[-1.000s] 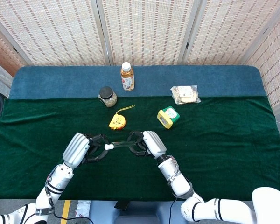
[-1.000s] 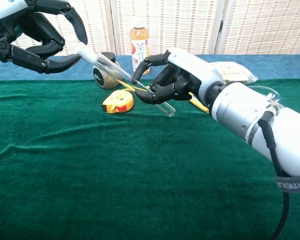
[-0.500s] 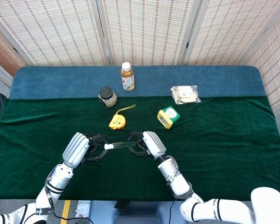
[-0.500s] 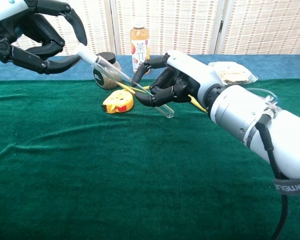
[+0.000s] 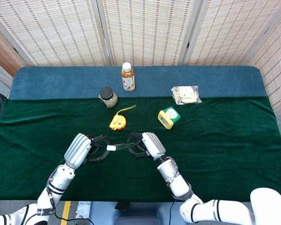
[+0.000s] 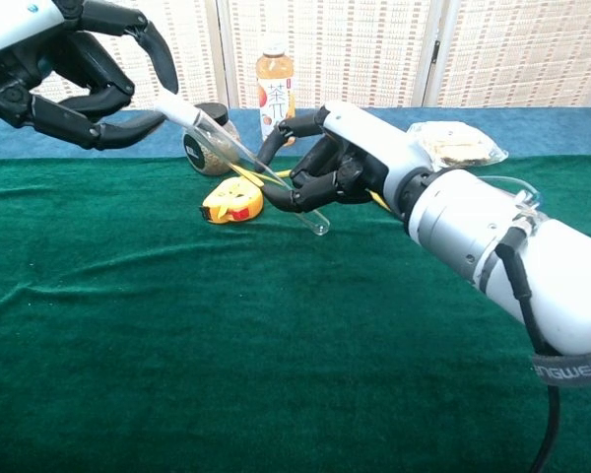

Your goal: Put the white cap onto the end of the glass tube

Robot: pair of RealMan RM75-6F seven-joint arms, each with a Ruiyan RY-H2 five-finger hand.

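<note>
Right hand (image 6: 330, 163) has its fingers wrapped around the glass tube (image 6: 266, 182), holding it slanted above the green cloth (image 6: 227, 345). White cap (image 6: 174, 105) sits at the tube's upper end, pinched by the left hand (image 6: 74, 69). Yellow tape measure (image 6: 231, 200) lies just behind.

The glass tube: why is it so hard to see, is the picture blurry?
Head view: sharp but distant, so the glass tube shows as a thin line on dark cloth. Chest view: it is clear glass, traced mostly by bright edge glints; the white cap stands out.
</note>
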